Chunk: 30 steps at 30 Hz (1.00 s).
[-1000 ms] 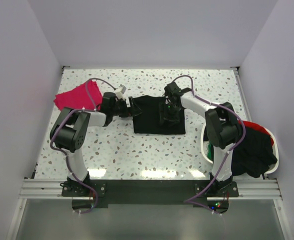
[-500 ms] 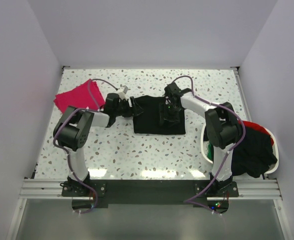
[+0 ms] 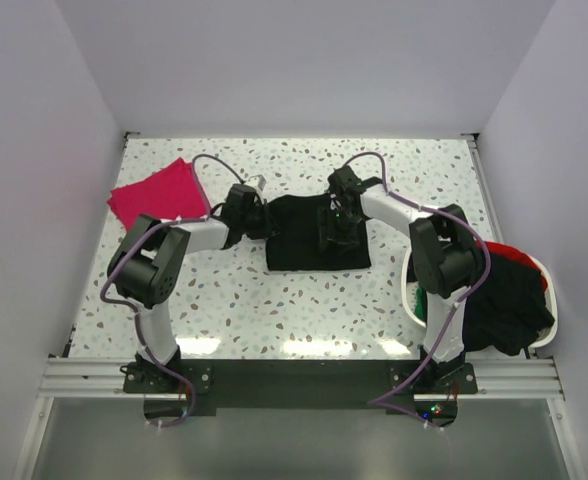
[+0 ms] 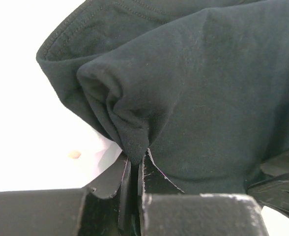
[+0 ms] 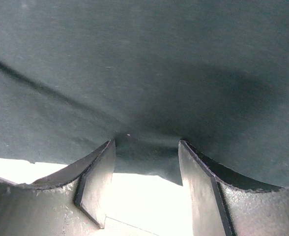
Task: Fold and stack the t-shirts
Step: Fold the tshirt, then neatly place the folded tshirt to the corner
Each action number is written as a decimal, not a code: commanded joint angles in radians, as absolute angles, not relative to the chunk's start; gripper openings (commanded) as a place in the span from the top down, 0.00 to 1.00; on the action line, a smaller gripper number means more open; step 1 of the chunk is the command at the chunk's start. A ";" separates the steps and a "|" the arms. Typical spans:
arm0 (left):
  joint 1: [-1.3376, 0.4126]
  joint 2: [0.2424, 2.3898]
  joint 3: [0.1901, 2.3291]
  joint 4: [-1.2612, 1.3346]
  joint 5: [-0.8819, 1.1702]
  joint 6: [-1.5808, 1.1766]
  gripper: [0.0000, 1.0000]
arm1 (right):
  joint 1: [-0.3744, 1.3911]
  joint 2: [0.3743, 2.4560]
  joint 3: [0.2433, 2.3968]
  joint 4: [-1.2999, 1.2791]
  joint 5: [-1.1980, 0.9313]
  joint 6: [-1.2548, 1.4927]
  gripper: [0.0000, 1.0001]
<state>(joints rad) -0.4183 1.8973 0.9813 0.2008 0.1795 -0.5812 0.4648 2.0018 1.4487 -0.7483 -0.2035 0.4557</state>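
A black t-shirt (image 3: 312, 250), folded to a rough rectangle, lies mid-table. My left gripper (image 3: 267, 217) is at its left edge, shut on a pinched fold of the black cloth (image 4: 130, 132); in the left wrist view the jaws of that gripper (image 4: 136, 164) meet with the fold squeezed between them. My right gripper (image 3: 335, 231) stands on the shirt's right half, open, its fingertips (image 5: 102, 157) pressing down into the black cloth (image 5: 144, 73) without clamping it. A magenta-pink t-shirt (image 3: 154, 192), folded, lies at the far left.
A white basket (image 3: 537, 266) at the right edge holds a heap of black, red and green clothes (image 3: 509, 300). The speckled table (image 3: 304, 310) is walled on three sides. Purple cables loop over both arms.
My left gripper has shut on a fold of cloth at the shirt's left edge. The right arm has not moved.
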 commanded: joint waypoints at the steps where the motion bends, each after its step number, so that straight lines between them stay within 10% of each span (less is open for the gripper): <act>1: -0.414 1.853 1.044 -0.119 -0.027 -0.502 1.00 | 0.471 1.950 1.468 -0.796 -0.192 0.446 0.42; 30: -0.325 1.859 1.557 -0.558 -0.475 -0.031 1.00 | 0.471 1.822 1.451 -0.884 -0.147 0.431 0.41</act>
<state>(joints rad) -0.3595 1.8591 1.4769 -0.5396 -0.3977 -0.1051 0.4706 1.8839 1.4597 -0.8776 -0.1661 0.4404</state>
